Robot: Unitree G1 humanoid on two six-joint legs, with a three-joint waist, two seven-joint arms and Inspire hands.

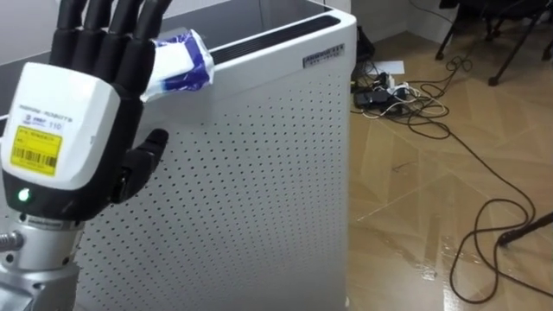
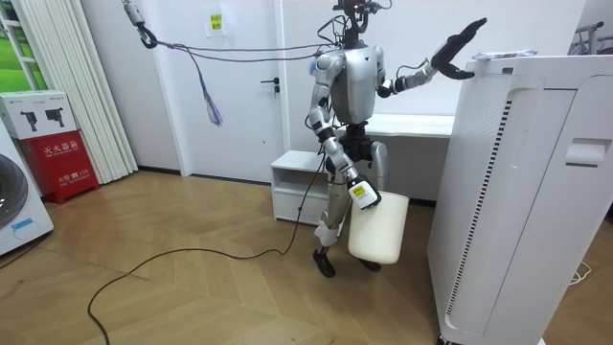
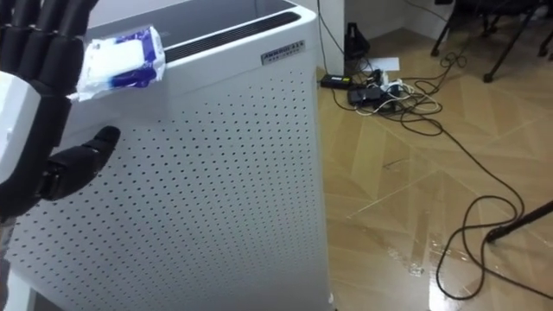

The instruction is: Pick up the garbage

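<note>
Cabinet (image 1: 259, 181), white and perforated, carries the blue-and-white packet (image 1: 179, 62) on its top's near edge. Right hand (image 2: 363, 195) is at the white bin (image 2: 379, 230), holding it. Left hand (image 1: 73, 121), fingers straight, reaches the packet but would catch only its left end.

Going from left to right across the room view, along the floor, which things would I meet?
Washing machine → red box → low white cabinet → white bin → tall white appliance.
</note>
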